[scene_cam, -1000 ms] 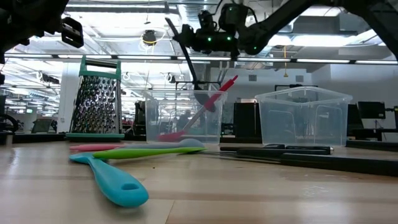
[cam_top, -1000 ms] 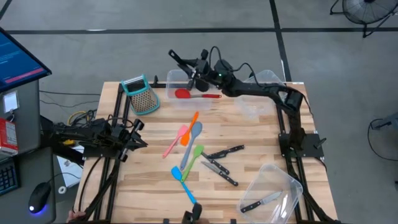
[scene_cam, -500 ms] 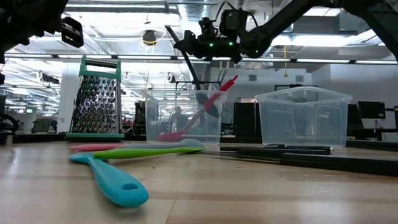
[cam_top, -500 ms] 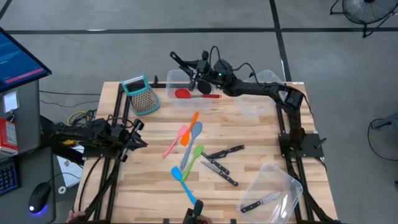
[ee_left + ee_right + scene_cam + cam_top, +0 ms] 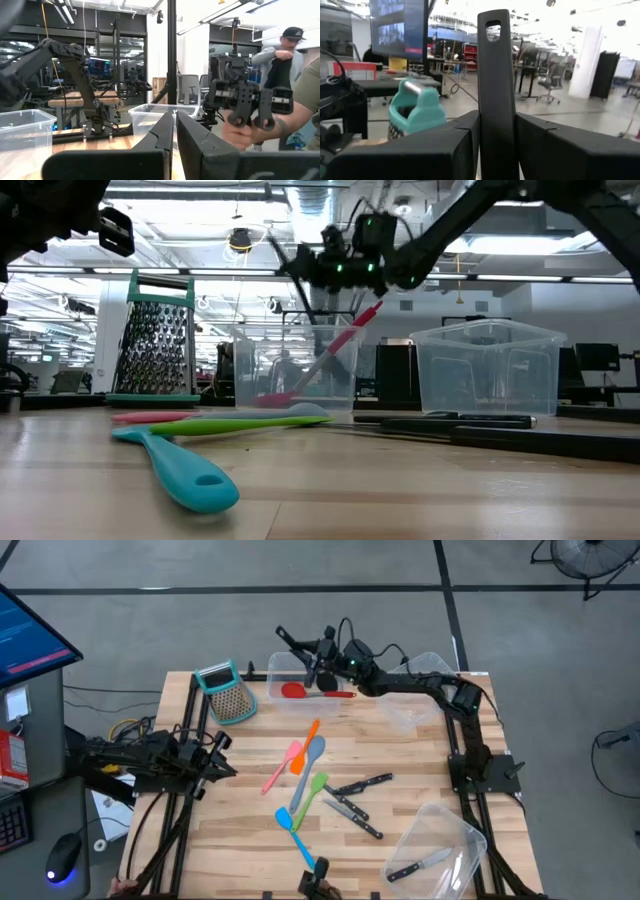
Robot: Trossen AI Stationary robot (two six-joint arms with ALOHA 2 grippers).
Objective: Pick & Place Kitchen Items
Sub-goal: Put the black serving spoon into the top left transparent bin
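My right gripper (image 5: 322, 652) is above the far clear bin (image 5: 285, 668) and is shut on a black ladle (image 5: 296, 275). The ladle's handle end with a hole (image 5: 493, 25) sticks out past the fingers. A red-headed spatula (image 5: 294, 691) lies with its head in that bin and its handle on the rim. Orange (image 5: 310, 732), pink (image 5: 283, 768), grey-blue (image 5: 312, 755), green (image 5: 312, 790) and blue (image 5: 295, 828) utensils and several knives (image 5: 355, 802) lie on the table's middle. My left gripper (image 5: 222, 752) waits shut at the table's left edge. My right gripper pinches the ladle's flat black handle (image 5: 496, 131) between its two fingers (image 5: 455, 145), some way below the handle's holed free end. The fingers lie across the handle. The ladle is tilted, its free end up toward the far left and its lower part slanting down into the bin (image 5: 318, 318).
A teal-framed grater (image 5: 228, 692) stands left of the bin. A second clear bin (image 5: 425, 665) stands at the far right. An upright clear bin (image 5: 440, 845) holding a knife (image 5: 420, 864) stands at the near right. A person shows beyond the table in the left wrist view (image 5: 287, 95).
My right gripper has gone down a little over the far bin with the ladle, and a touch toward the table's right edge. The ladle stays tilted in the hold and its handle end sits lower than before.
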